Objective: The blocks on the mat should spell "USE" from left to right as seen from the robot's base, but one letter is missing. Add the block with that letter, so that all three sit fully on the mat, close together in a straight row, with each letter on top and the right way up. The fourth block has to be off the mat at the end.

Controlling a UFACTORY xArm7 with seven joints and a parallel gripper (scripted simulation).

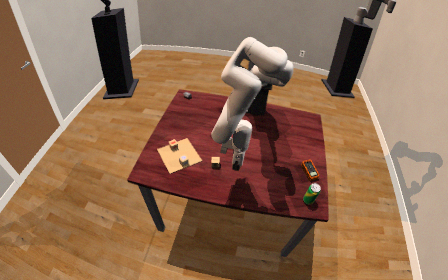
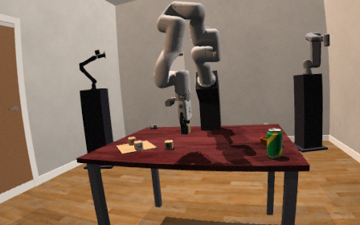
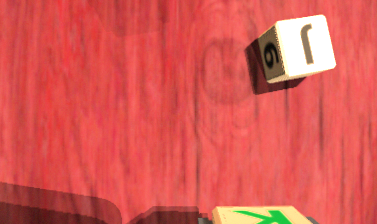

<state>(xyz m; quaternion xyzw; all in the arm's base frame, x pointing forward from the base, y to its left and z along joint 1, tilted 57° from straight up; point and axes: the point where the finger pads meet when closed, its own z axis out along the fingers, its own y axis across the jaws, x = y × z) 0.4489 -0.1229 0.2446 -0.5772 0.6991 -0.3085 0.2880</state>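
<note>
The fingers [image 2: 186, 129] hold a green-lettered block [image 3: 256, 215] just above the bench [image 1: 286, 145], near a loose block [image 3: 296, 47] off the mat [image 1: 168, 159].

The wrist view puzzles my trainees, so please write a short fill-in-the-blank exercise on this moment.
1. The gripper is shut on a block with a ____ marking on top.
2. The loose block off the mat shows the letter ____ on top.
3. The tan mat carries ____ blocks.
4. The green can stands ____ on the table.

Missing words: green; J; two; upright
</note>
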